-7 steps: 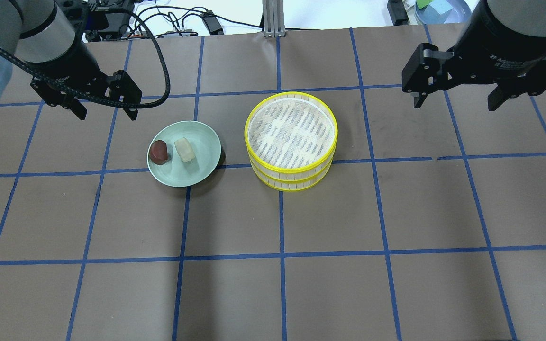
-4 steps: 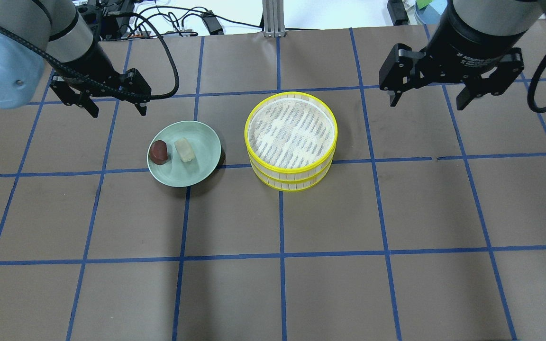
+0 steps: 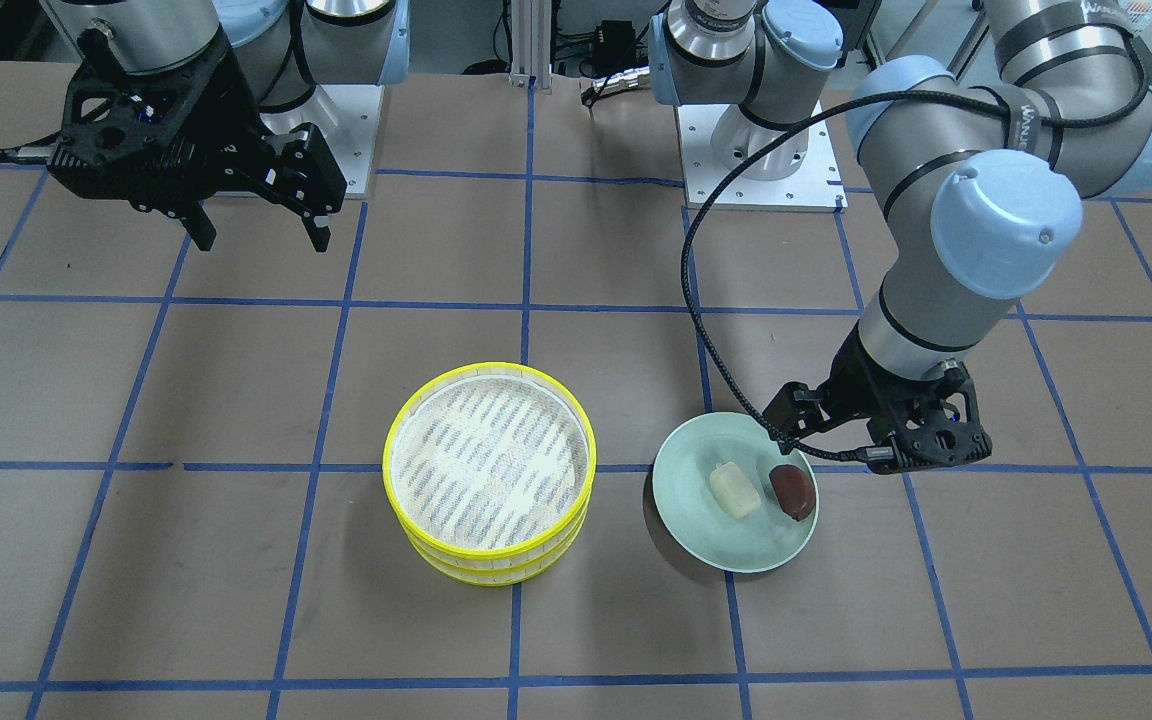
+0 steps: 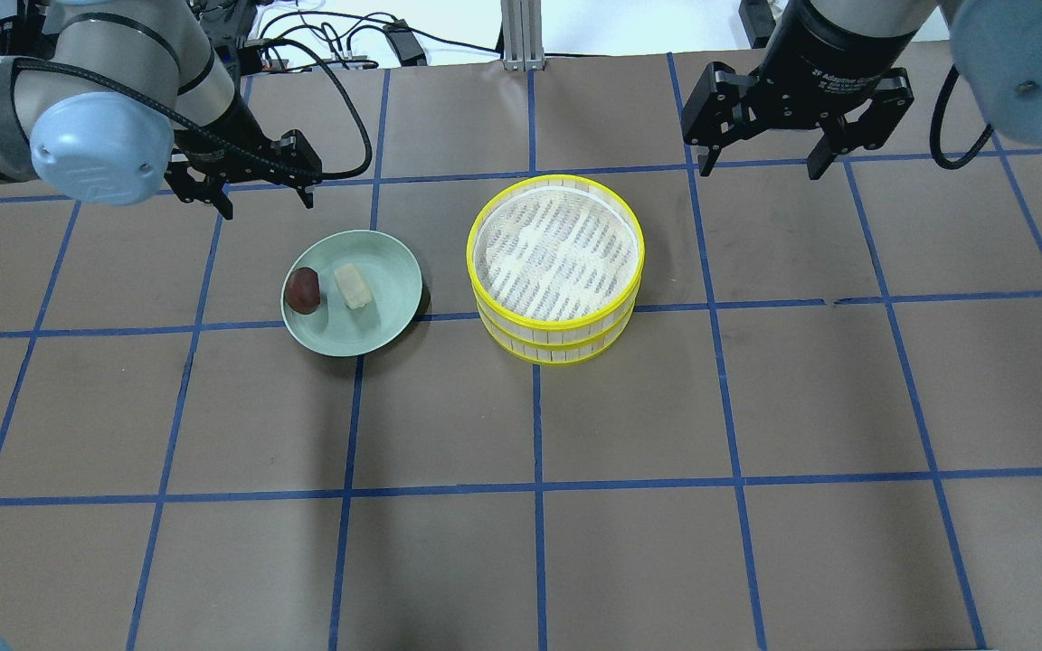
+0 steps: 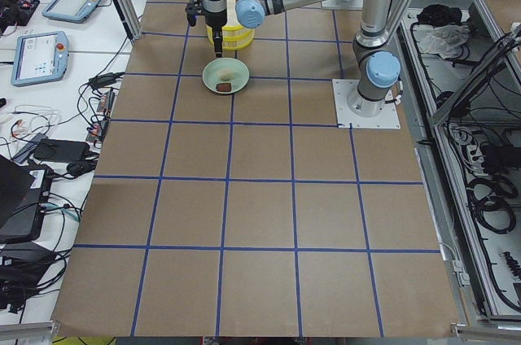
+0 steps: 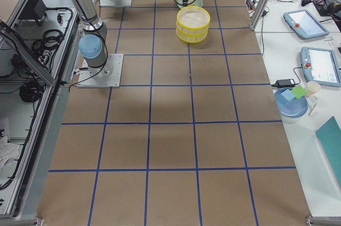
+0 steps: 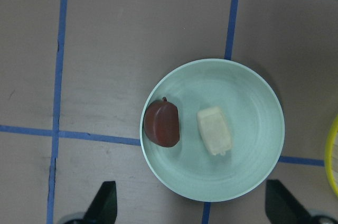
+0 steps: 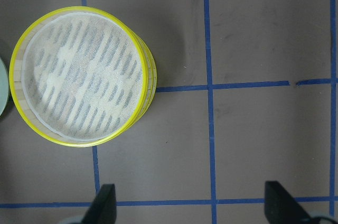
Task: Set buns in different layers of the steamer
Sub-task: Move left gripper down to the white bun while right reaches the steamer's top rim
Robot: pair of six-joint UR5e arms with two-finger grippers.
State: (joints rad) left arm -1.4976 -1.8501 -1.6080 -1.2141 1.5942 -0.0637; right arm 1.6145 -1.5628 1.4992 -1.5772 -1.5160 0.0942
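A dark reddish-brown bun (image 4: pixel 303 290) and a pale cream bun (image 4: pixel 354 287) lie side by side on a pale green plate (image 4: pixel 394 298). The yellow-rimmed steamer (image 4: pixel 555 262) stands stacked to the plate's right, with its top mesh bare. My left gripper (image 4: pixel 266 206) is open and empty, above the table just beyond the plate. Its wrist view shows the brown bun (image 7: pixel 162 123), the cream bun (image 7: pixel 214 130) and the plate (image 7: pixel 264 97). My right gripper (image 4: pixel 762 170) is open and empty, beyond and to the right of the steamer (image 8: pixel 84 84).
Brown table cover with a blue tape grid (image 4: pixel 535 488). Cables and a metal post (image 4: pixel 517 36) lie past the far edge. The arm bases (image 3: pixel 761 150) sit on the table's robot side. Desks with tablets (image 6: pixel 306 23) stand beside the table.
My left gripper has moved right, closer to the plate. My right gripper has moved left, closer to the steamer. Both stay open. Buns, plate and steamer have not moved.
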